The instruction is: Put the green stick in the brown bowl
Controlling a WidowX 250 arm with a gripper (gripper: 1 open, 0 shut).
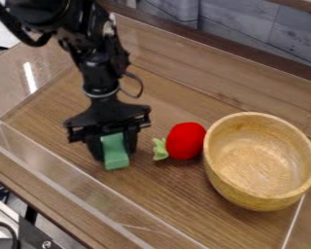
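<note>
A wooden worktop (185, 209) filled the view, seen from above and to one side. A red strawberry-shaped toy (186, 139) with a green leafy end lay near the middle, between the robot's arm and the brown bowl (260, 160). The bowl sat at the right, upright and empty, just beside the toy. The toy lay on the direct line from the stick to the bowl. A low clear plastic wall (67, 185) ran along the near edge of the worktop and another stood along the far left side. Bare wood lay open behind the toy and bowl. The black gripper (110, 139) pointed straight down left of the toy, its jaws clamped on the green stick (116, 152), which hung upright between them with its lower end clear of the worktop.
</note>
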